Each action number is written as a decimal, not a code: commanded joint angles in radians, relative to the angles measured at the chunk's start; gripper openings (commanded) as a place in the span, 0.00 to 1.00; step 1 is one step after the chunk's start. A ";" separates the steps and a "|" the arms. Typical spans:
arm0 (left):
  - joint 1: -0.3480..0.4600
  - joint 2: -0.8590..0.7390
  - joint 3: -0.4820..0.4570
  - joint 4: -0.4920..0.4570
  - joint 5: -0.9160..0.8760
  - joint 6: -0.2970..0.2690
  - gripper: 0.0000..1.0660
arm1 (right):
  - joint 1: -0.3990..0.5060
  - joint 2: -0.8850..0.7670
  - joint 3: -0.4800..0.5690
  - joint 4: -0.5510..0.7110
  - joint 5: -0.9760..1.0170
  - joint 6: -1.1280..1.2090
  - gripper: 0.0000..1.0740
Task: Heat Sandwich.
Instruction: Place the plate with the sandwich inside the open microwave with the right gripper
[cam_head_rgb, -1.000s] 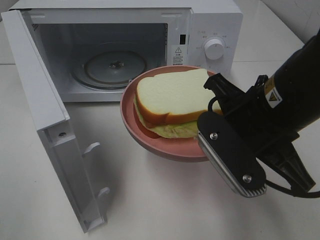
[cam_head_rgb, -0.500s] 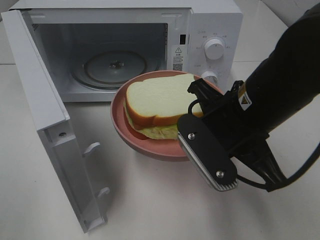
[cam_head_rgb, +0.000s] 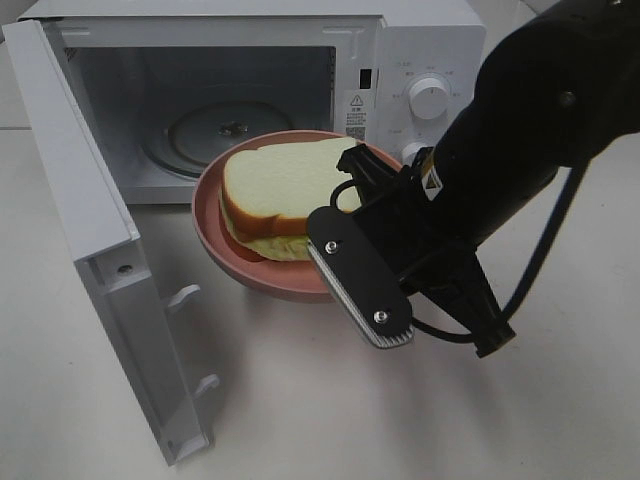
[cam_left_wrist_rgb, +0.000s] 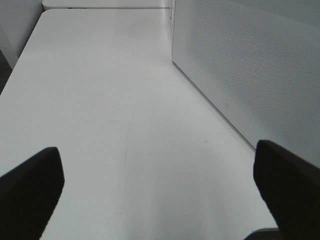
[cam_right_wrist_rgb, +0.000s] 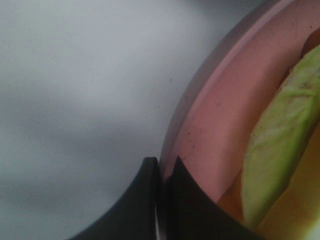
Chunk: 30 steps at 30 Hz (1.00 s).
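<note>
One sandwich (cam_head_rgb: 285, 185), one pink plate (cam_head_rgb: 222, 255) (rim pinched by right end effector (cam_right_wrist_rgb: 162, 169)) — left end effector (cam_left_wrist_rgb: 159, 157) spread

The microwave (cam_head_rgb: 430, 40) stands on the table (cam_head_rgb: 300, 420) at 12 o'clock, door (cam_head_rgb: 70, 200) open toward 8 o'clock, turntable (cam_head_rgb: 190, 130) inside. The pink plate (cam_head_rgb: 250, 275) is central, before the cavity.

Bright, even overhead light, soft shadows; right wrist view blurred close-up

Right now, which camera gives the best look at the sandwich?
The exterior high view: it shows most of the sandwich on its pink plate. The right wrist view catches only its green edge, close up. The left wrist view shows none of it.
</note>
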 joint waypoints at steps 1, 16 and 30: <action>-0.001 0.000 -0.009 -0.002 0.002 0.002 0.92 | 0.003 0.021 -0.031 0.007 -0.031 -0.009 0.00; -0.001 0.000 -0.009 -0.002 0.002 0.002 0.92 | 0.003 0.136 -0.150 0.013 -0.034 0.007 0.00; -0.001 0.005 -0.009 -0.002 0.002 0.002 0.92 | 0.003 0.235 -0.274 0.007 0.015 0.060 0.00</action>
